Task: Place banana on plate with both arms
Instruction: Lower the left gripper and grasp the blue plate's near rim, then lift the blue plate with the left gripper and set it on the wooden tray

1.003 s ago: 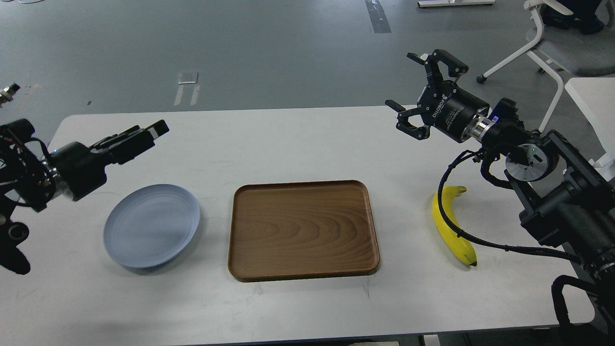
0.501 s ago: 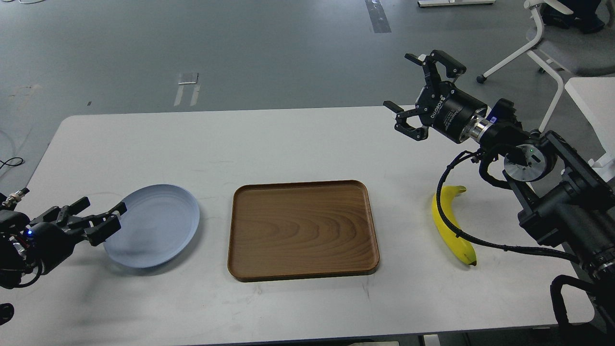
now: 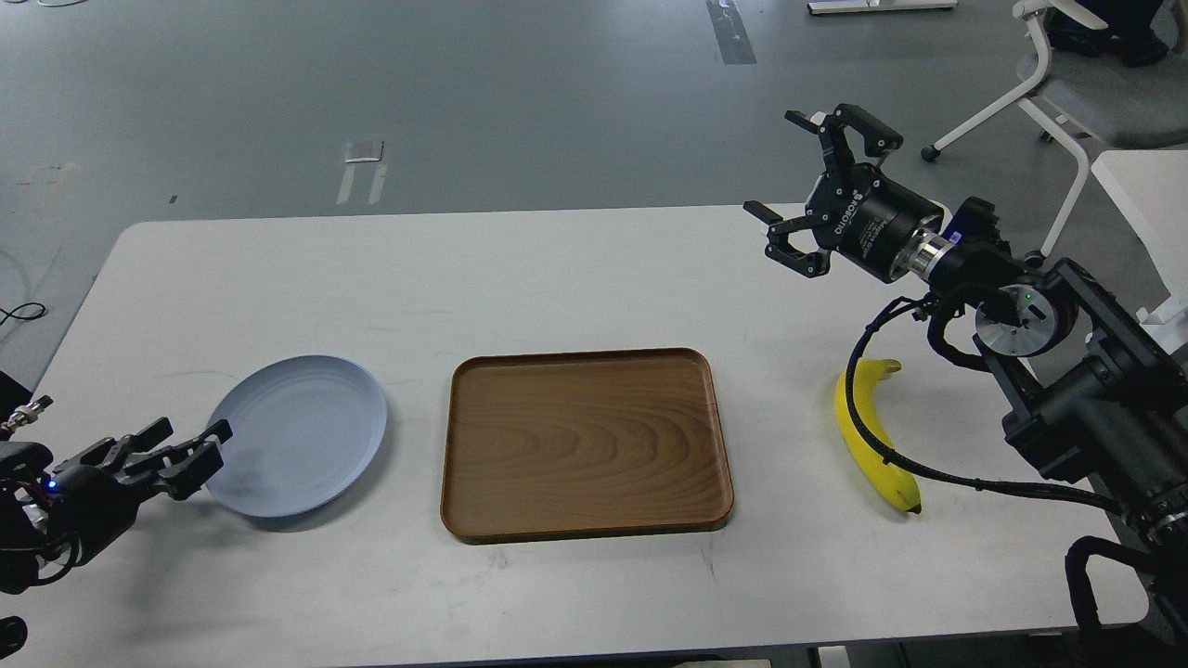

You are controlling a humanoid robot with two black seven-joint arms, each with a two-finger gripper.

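The yellow banana (image 3: pixel 871 436) lies on the white table at the right, apart from everything but a black cable of my right arm that crosses over it. The pale blue-grey plate (image 3: pixel 302 429) sits empty at the left. My right gripper (image 3: pixel 772 163) is open wide and empty, held high above the table's far right, well behind the banana. My left gripper (image 3: pixel 197 438) is low at the plate's near-left rim, its fingers (image 3: pixel 153 432) slightly apart and empty.
A brown wooden tray (image 3: pixel 585 443) lies empty between the plate and the banana. The table (image 3: pixel 520 269) ends just behind my right gripper. A white office chair (image 3: pixel 1067 83) stands on the floor at the far right.
My left arm has dropped from high over the table's left side down to the plate's near-left rim, and its gripper has closed partway. My right gripper has barely moved.
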